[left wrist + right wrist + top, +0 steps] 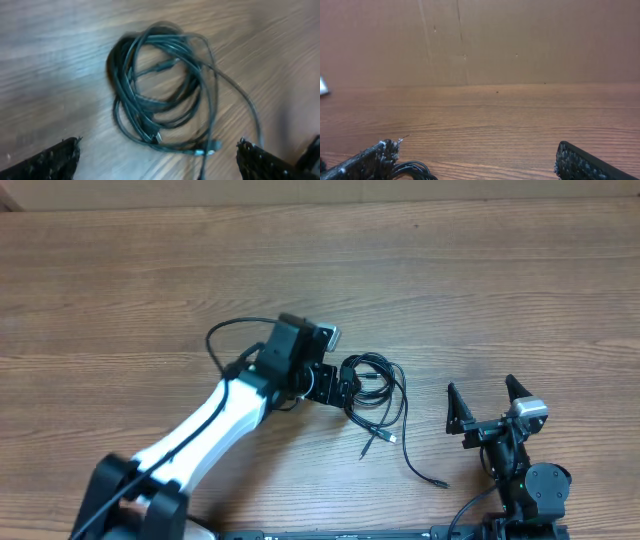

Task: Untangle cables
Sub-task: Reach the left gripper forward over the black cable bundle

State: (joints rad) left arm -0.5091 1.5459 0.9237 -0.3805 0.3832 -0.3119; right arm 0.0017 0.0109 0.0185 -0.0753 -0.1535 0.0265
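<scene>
The cables (378, 388) lie in a loose black tangle at the middle of the wooden table (120, 280). Two tails with small plugs run out toward the front (385, 438) and front right (437, 481). My left gripper (352, 388) stands open at the tangle's left side and holds nothing. In the left wrist view the coiled cables (160, 90) fill the centre, with the left gripper (159, 144) spread wide around the lower loops and apart from them. My right gripper (485, 402) stands open to the right of the tangle. Between the right gripper's (476, 146) fingers is bare wood, and a few black cable loops (412, 170) show beside its left finger.
A brown cardboard wall (480, 40) stands along the table's far edge. The left arm's own thicker black cable (222, 338) arches beside its wrist. The right arm's base (530, 490) sits at the front right edge.
</scene>
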